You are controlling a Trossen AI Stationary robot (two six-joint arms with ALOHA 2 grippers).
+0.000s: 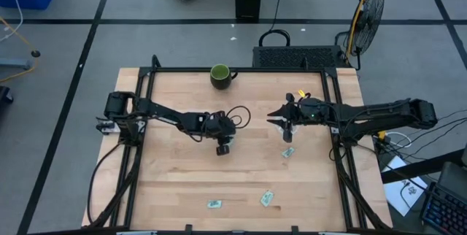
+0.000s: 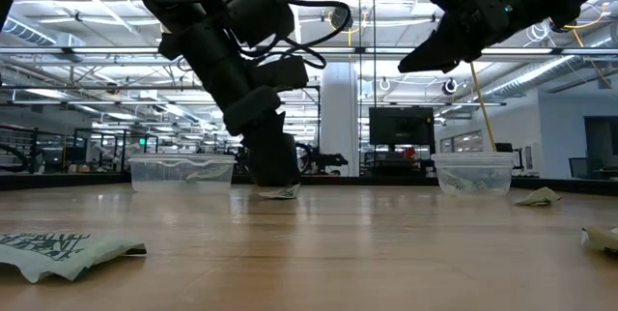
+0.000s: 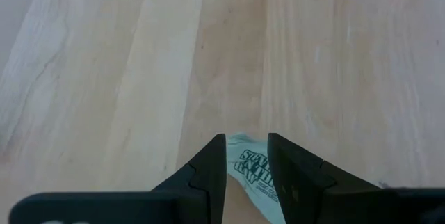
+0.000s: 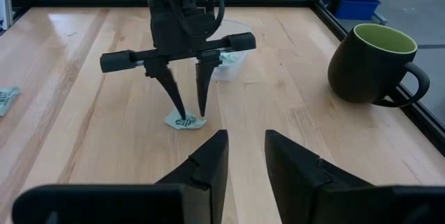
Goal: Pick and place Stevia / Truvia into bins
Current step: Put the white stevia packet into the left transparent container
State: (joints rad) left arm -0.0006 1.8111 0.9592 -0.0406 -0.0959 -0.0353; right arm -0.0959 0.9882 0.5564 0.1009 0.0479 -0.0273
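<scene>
A pale green and white sachet (image 4: 174, 122) lies flat on the table under my left gripper (image 4: 191, 114), which points down at a slant near the table's middle (image 1: 222, 149). Its fingers are a little apart, with the sachet's print (image 3: 254, 172) showing between them. My right gripper (image 1: 274, 119) hovers high right of centre, open, touching nothing. Three more sachets lie loose: one below the right gripper (image 1: 288, 152) and two near the near edge (image 1: 267, 198) (image 1: 214, 204). Two clear bins (image 2: 181, 171) (image 2: 473, 173) stand on the table, both with sachets inside. My left gripper comes at the sachet from above, fingers pointing down. Both fingertips (image 4: 202, 111) stand on or at the sachet's top face (image 4: 186, 121), a narrow gap between them. The sachet lies flat on the table. Whether the tips pinch any paper cannot be told.
A dark green mug (image 1: 220, 75) stands near the far edge, its handle toward the table's right. One clear bin (image 4: 229, 67) sits close behind the left gripper. A black frame (image 1: 146, 111) runs along the table's sides. Bare wood (image 1: 175, 184) lies toward the near left.
</scene>
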